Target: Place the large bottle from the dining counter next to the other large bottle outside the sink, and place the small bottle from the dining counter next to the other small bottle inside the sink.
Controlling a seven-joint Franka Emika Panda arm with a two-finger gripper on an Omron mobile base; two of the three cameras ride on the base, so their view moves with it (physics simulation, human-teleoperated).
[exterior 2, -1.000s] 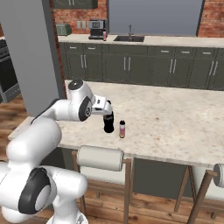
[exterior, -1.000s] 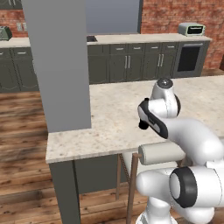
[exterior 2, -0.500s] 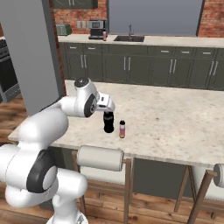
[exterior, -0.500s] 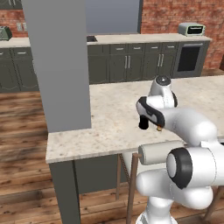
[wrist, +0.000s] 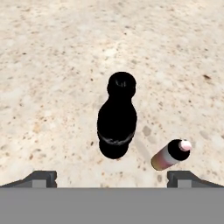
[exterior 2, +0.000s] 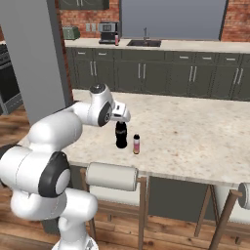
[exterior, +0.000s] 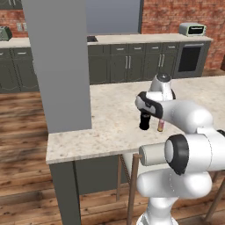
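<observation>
Figure: I am holding my claw (wrist: 112,177) directly above the large bottle (wrist: 117,118), which is standing upright on the bench (exterior 2: 195,132) near its front edge; the jaws are standing wide apart and gripping nothing, with the two fingertips (wrist: 40,178) framing the bottle from either side in the hand view. The small bottle (wrist: 170,155) is standing just beside the large one, apart from it but close, and it is sitting almost in line with my right-hand fingertip. This is where the main risk is lying, in my judgement: if I am descending straight from here, that finger may be striking the small bottle and tipping or rolling it toward the bench edge. A second hazard is the large bottle's narrow neck and glossy body; closing too high, or off its centre line, may be letting it slip or topple. A third is the carry itself, since the sink (exterior 2: 144,43) is lying well apart on the far worktop, beside the other large bottle (exterior 2: 116,39), and a weak grip may be failing on that journey.
</observation>
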